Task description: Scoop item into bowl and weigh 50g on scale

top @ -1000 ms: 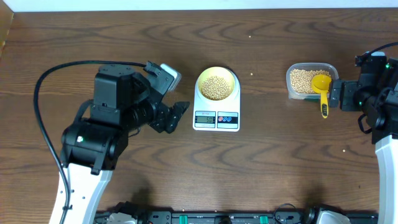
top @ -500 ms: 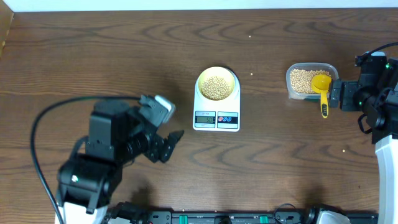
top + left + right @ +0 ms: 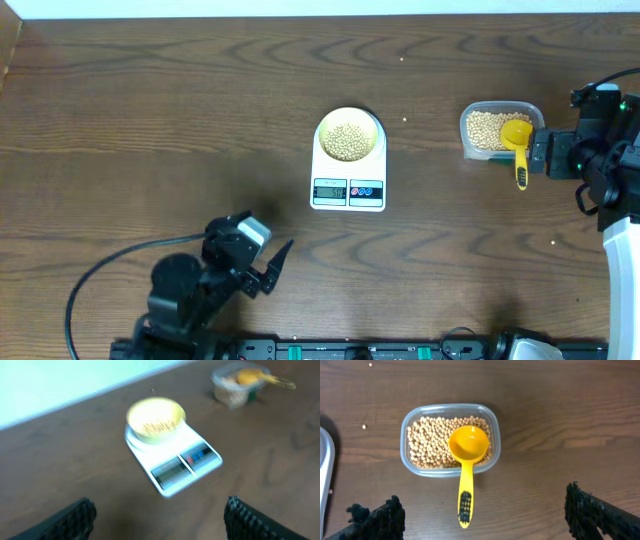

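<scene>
Sitting in the pale bowl (image 3: 349,118) on the white scale (image 3: 348,192), a shallow heap of beans (image 3: 347,140) covers the bottom. More beans fill the clear tub (image 3: 406,435) to the right. The yellow scoop (image 3: 468,445) rests cup-up on them, its handle poking over the rim onto the bench (image 3: 150,120).

The beans look hard, smooth and light, so they will likely roll and scatter if tipped fast; a gripper cannot pick them up directly. The scoop looks stiff and light, and its free handle end is probably the best place to take it. The bowl seems light enough to slide on the scale if nudged.

The left gripper (image 3: 272,268) hangs near the front edge, well apart from the scale, fingers spread and empty. The right gripper (image 3: 540,153) waits high above the bench, fingers wide apart, holding nothing. The display is too small to read.
</scene>
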Action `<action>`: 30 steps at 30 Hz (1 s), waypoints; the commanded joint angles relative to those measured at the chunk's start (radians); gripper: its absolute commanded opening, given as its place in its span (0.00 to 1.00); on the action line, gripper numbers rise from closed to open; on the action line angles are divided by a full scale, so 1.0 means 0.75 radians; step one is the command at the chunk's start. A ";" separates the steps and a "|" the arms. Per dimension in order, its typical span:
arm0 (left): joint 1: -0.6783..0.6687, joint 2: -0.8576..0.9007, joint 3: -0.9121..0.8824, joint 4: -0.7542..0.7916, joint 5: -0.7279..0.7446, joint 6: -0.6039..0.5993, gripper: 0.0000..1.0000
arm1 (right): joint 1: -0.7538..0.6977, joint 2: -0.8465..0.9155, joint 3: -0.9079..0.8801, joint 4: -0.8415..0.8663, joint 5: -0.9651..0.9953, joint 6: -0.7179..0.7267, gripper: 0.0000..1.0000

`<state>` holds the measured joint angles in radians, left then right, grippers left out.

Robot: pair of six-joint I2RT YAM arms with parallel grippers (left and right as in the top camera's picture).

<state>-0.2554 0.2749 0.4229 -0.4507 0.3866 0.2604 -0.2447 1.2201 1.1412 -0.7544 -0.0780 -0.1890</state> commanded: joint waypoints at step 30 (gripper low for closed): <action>0.067 -0.365 -0.558 0.643 -0.298 -0.225 0.84 | -0.005 -0.001 0.002 -0.002 -0.005 -0.009 0.99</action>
<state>-0.2100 0.0101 0.0074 0.0299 0.1761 0.1230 -0.2447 1.2201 1.1412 -0.7551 -0.0780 -0.1890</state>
